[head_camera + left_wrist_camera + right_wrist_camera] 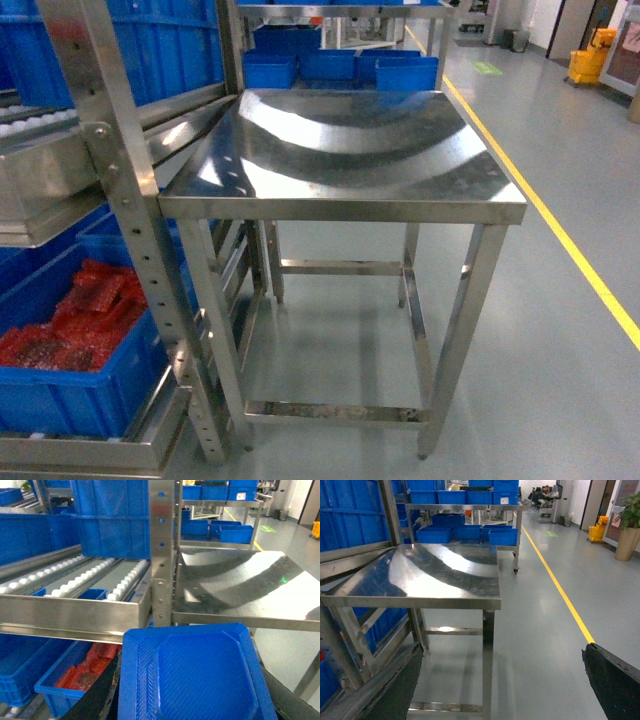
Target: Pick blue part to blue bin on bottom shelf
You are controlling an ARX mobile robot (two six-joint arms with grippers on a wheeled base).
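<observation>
Grey factory floor (560, 380), steel table (350, 150) dead ahead. Blue part (200, 675) sits gripped in the left gripper (190, 700). Blue bin (70, 370) holding red packets (80, 320) waits on the bottom shelf (90, 455), behind the rack post (130, 200). Right gripper (510, 680) gapes wide, holding nothing.

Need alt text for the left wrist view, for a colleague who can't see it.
A blue plastic tray fills the lower foreground, in front of a roller shelf of a steel rack. A blue bin of red parts sits below; a steel table stands to the right.
</observation>
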